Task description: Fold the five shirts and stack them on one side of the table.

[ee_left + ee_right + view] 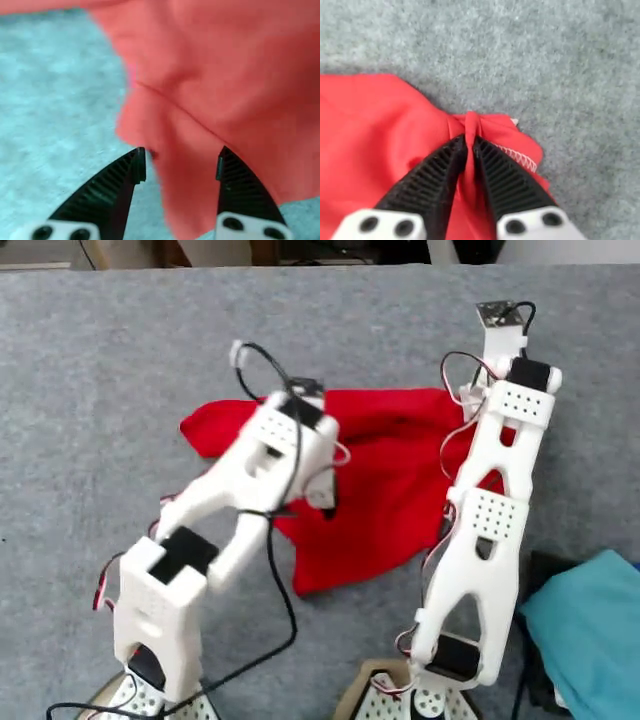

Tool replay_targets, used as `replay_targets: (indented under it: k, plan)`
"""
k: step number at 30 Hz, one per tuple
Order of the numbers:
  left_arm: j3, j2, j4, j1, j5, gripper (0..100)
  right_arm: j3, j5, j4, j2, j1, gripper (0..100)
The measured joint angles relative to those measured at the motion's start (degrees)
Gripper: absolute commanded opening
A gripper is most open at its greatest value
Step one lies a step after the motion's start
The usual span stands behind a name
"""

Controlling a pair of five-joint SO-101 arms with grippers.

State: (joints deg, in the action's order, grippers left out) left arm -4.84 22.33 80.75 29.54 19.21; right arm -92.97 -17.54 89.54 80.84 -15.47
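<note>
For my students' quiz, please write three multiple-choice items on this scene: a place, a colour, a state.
1. Where is the teal shirt? A beside the right arm's base; B in the air; C on a chair.
2. What colour is the shirt in the right pincer? A blue; B red; C white.
3. How is the left pincer? A open; B shut on cloth; C shut on nothing.
Answers: 1 A, the high view shows it there. 2 B, it pinches the red shirt. 3 A, its fingers stand apart.

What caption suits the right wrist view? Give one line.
Right end effector pinching an edge of the red shirt on the grey table.
</note>
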Motion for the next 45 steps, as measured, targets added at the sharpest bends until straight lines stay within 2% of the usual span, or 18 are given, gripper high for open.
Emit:
replay_targets:
  k: [2, 5, 8, 13, 18, 23, 34, 36, 40, 43, 45]
  plan:
    - [2.81, 0.18, -3.43, 1.23, 0.44, 16, 0.0, 0.0, -0.44, 0.0, 0.0, 0.5]
    - [4.84, 2.29, -5.45, 1.76, 0.53, 1, 0.0, 0.0, -0.97, 0.0, 0.0, 0.5]
    - [4.4, 3.25, -5.19, 2.2, -0.09, 2, 0.0, 0.0, -1.05, 0.0, 0.0, 0.5]
    - [4.84, 3.6, 0.0, 3.96, -3.52, 2, 0.0, 0.0, -1.23, 0.0, 0.0, 0.5]
    - [1.23, 3.78, 9.14, 9.41, -7.82, 2, 0.0, 0.09, -1.23, 0.0, 0.0, 0.5]
    - [-6.51, 3.78, 17.49, 16.18, -8.97, 2, 0.0, 0.0, -3.08, 0.0, -0.53, 0.5]
    - [-10.11, -1.32, 18.99, 17.67, -6.95, 2, 0.0, 0.09, -4.31, 0.0, -2.99, 0.5]
    - [-9.93, -2.2, 18.99, 17.67, -6.95, 4, 0.0, 0.09, -4.31, 0.09, -2.99, 0.5]
    - [-8.88, -2.55, 18.99, 17.14, -8.09, 16, 0.0, 0.09, -4.31, 0.09, -2.99, 0.5]
    - [-8.62, -3.78, 19.25, 14.15, -6.07, 27, 0.0, 0.09, -4.31, 0.09, -2.99, 0.5]
    - [-8.62, -6.33, 19.34, 11.6, -4.22, 30, 0.0, 0.09, -4.31, 0.09, -2.99, 0.5]
